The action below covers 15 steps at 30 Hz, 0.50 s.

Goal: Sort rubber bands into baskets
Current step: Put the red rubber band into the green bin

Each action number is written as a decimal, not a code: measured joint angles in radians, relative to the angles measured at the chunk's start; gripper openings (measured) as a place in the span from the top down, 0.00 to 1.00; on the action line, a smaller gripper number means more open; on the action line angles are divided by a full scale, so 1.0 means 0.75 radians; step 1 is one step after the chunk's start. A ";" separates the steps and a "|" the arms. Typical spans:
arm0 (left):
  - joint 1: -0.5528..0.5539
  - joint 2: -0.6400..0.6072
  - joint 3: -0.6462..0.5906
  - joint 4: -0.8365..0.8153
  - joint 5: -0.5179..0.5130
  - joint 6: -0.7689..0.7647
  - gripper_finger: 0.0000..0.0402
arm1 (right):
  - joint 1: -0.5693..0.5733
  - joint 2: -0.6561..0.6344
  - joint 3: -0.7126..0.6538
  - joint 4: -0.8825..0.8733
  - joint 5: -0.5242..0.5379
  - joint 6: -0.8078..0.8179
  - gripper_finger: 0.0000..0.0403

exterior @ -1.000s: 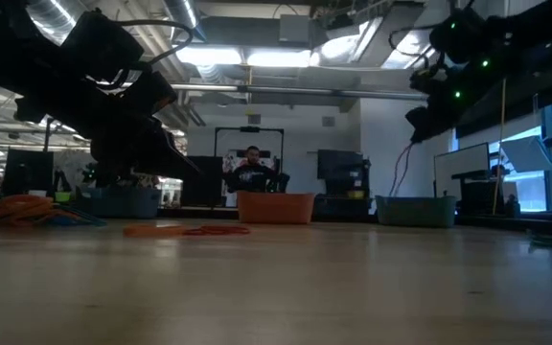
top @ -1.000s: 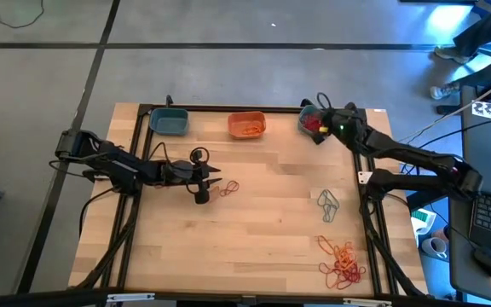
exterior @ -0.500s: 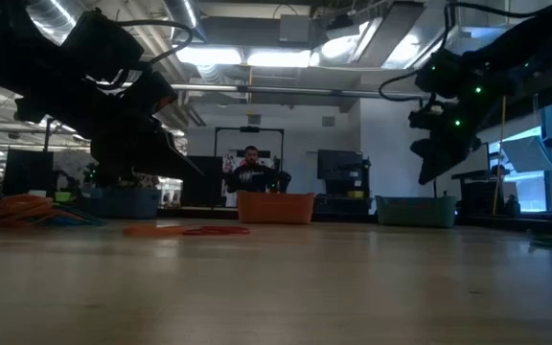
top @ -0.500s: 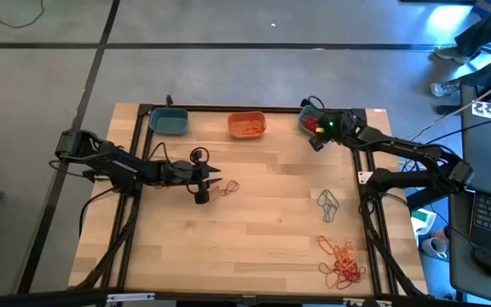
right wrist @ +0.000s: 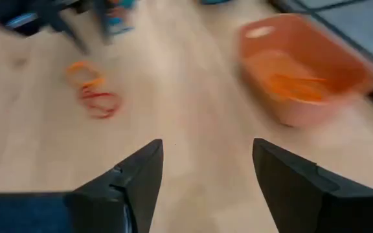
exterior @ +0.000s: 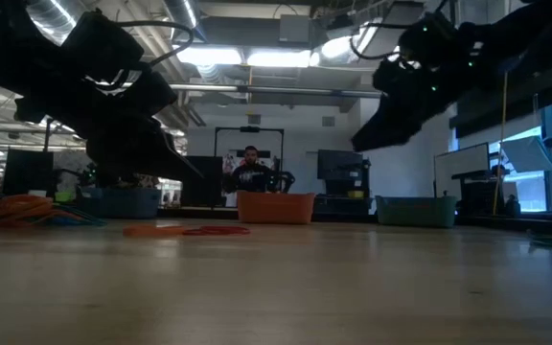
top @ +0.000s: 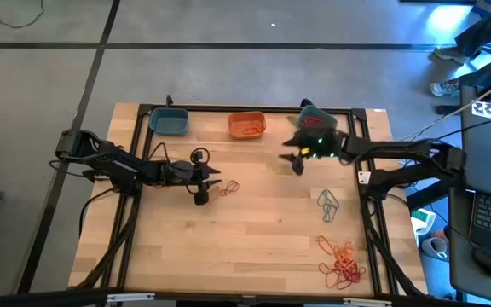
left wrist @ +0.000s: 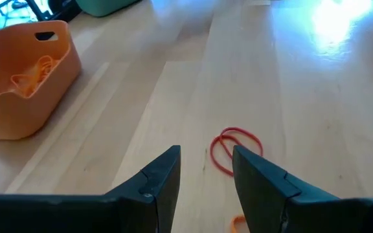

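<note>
Three baskets stand along the table's far edge: a teal one (top: 169, 122), an orange one (top: 246, 125) with orange rubber bands in it, and a teal one (top: 315, 113) partly under my right arm. My right gripper (top: 290, 156) hangs open above bare wood, in front of that basket. My left gripper (top: 217, 182) stands open, low over the table, just short of a red rubber band (left wrist: 234, 147) and an orange one (top: 231, 187). Grey-teal bands (top: 328, 205) and a red-orange heap (top: 342, 263) lie at the near right.
A black frame rail (top: 228, 109) runs along the table's far edge behind the baskets, and a black cable loop (top: 199, 156) lies by my left arm. Bare wood stretches across the table's middle and near left. A person (exterior: 251, 172) sits in the room beyond the table.
My right gripper has left its place over the right teal basket, swung toward the table's middle and near side, tipped from pointing steeply down to a shallower slant, and opened. My left arm has kept still.
</note>
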 joint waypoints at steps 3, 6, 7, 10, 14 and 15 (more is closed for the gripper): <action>-0.001 0.000 0.000 0.000 0.003 0.009 0.66 | 0.106 0.110 -0.001 0.135 0.000 0.000 0.41; -0.001 0.000 0.000 0.003 0.004 0.010 0.66 | 0.193 0.229 -0.001 0.277 0.000 -0.001 0.41; 0.000 0.000 0.000 0.003 0.004 0.010 0.66 | 0.220 0.273 -0.001 0.332 0.000 -0.001 0.41; 0.000 0.000 0.000 0.001 0.005 0.013 0.66 | 0.283 0.403 -0.001 0.522 0.000 -0.001 0.41; -0.001 0.000 0.000 0.005 0.005 0.026 0.66 | 0.336 0.578 0.013 0.719 0.001 -0.002 0.41; -0.001 0.000 0.000 0.005 0.005 0.026 0.66 | 0.343 0.619 0.031 0.726 0.001 -0.002 0.41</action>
